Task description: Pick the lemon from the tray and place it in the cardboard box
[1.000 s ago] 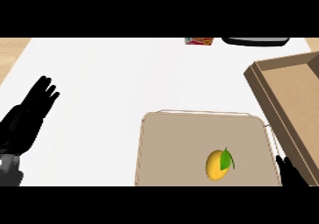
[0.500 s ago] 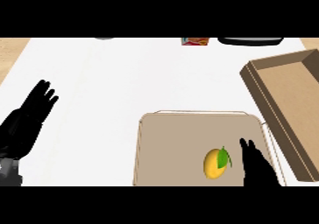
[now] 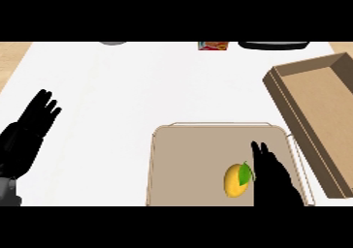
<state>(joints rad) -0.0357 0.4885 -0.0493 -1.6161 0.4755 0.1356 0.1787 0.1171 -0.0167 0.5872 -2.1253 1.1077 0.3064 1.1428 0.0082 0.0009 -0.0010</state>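
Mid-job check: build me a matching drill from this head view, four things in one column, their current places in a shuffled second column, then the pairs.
Things:
1. yellow lemon with a green leaf
2. open brown cardboard box
3. black left hand
4. black right hand

Places:
A. open at the view's left, on the white counter
B. on the tan tray, near its front
C. right of the tray
D. above the tray, just right of the lemon

Pairs: 1-B, 2-C, 3-A, 4-D

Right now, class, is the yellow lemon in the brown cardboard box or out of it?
Out: the yellow lemon lies on the tan tray, beside the right hand; the brown cardboard box stands apart.
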